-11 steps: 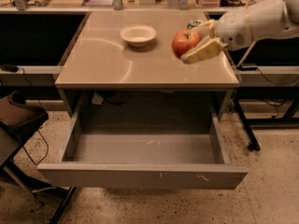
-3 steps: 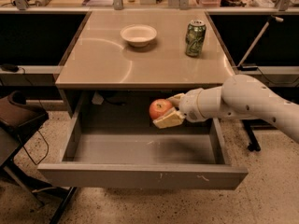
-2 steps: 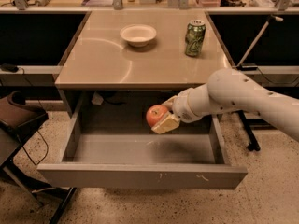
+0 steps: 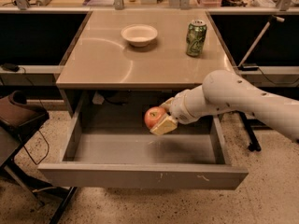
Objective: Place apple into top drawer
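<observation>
The red-orange apple is held in my gripper, which is shut on it from the right. My white arm reaches in from the right, below the tabletop edge. The apple hangs above the inside of the top drawer, near its back middle. The drawer is pulled fully open, with a grey scratched front and a bare floor.
A white bowl and a green can stand on the tan tabletop. A brown chair sits at the left. A black table leg stands at the right of the drawer.
My gripper carried the apple from above the tabletop down over the open drawer, then moved it slightly left.
</observation>
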Tool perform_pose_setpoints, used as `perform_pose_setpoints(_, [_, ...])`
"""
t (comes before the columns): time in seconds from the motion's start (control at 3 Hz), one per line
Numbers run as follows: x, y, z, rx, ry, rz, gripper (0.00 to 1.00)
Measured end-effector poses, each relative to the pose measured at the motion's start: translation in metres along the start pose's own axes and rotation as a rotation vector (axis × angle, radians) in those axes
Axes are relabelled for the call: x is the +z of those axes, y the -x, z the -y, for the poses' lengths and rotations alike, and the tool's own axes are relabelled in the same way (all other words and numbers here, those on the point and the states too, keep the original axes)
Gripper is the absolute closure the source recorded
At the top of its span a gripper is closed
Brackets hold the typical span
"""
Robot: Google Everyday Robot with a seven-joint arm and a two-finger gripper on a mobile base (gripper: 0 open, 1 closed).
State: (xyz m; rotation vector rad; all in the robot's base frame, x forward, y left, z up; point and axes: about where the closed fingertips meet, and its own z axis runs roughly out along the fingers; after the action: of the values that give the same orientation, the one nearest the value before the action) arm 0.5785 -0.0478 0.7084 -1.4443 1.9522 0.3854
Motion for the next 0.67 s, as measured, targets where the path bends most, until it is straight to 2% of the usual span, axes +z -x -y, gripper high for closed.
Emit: perform_pose_setpoints(0.67, [0.054,-0.057,-0.026,0.098,0.104,-0.127,1.0])
